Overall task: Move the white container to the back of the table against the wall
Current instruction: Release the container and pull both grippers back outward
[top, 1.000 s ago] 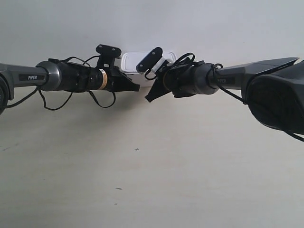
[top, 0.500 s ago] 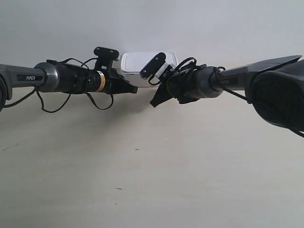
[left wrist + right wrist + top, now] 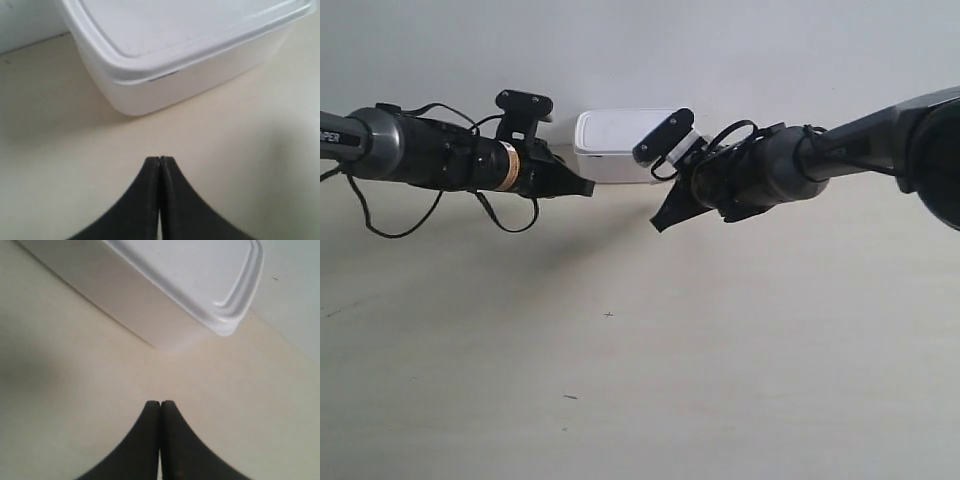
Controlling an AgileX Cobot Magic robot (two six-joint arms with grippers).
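Jaws on both arms pressed shut, tip to tip, nothing between them. Left gripper (image 3: 160, 161) points at a rounded corner of the white container (image 3: 190, 60), with a strip of bare table (image 3: 60, 150) between the tips and the box, no contact. Right gripper (image 3: 160, 403) likewise clenched and empty, facing one long side of the container (image 3: 165, 285), also apart from it.

Exterior view: white container (image 3: 620, 145) sits upright at the back of the table (image 3: 640, 380), lid on, at the foot of the wall (image 3: 720, 50); actual touch with the wall cannot be told. Arm at the exterior view's left (image 3: 430, 160) and arm at the exterior view's right (image 3: 770, 175) reach in from either side. Both tips are just in front of the box, above the tabletop, with a gap between the two.
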